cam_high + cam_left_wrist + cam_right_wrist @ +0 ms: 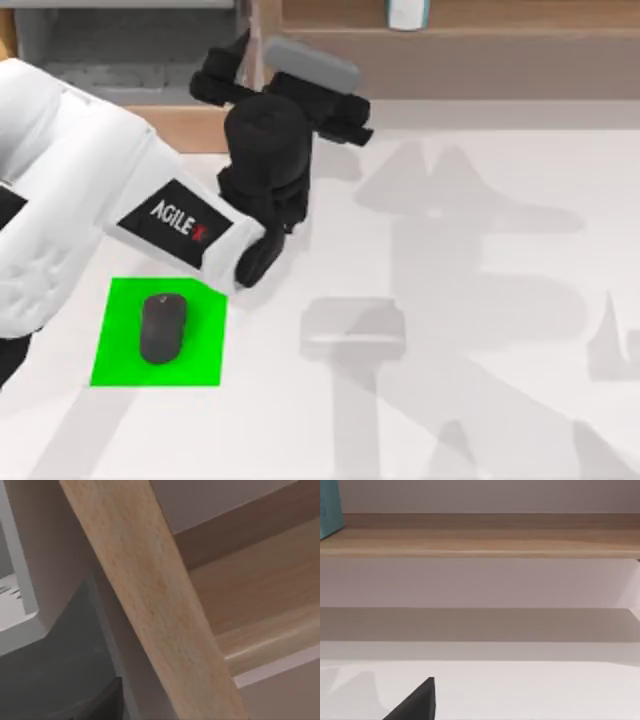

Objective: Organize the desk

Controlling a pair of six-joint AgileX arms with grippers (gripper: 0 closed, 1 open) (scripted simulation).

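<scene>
Looking down, table: our table spreads over the middle, bottom and right of the frame. It is broad, plain white, smooth and unmarked, with only soft grey shadows on it.
Top view, mat and mouse: a dark mouse lies square on the green mat at lower left. We judge this to be its tidy home.
Top view, left arm: our left pincer is raised at upper centre, against the wooden shelf unit, probably to put something away. A grey rounded piece lies just beside it. We cannot tell whether the pincer is apart, together or clamped.
Left wrist view: a pale wooden upright runs slantwise close to the camera, which tells us this arm is right at the shelving.
Right wrist view: a wooden shelf board crosses the upper frame above the white table, with a teal thing at upper left. A dark wedge at the bottom is likely our right pincer, low and idle. We cannot tell its state.
</scene>
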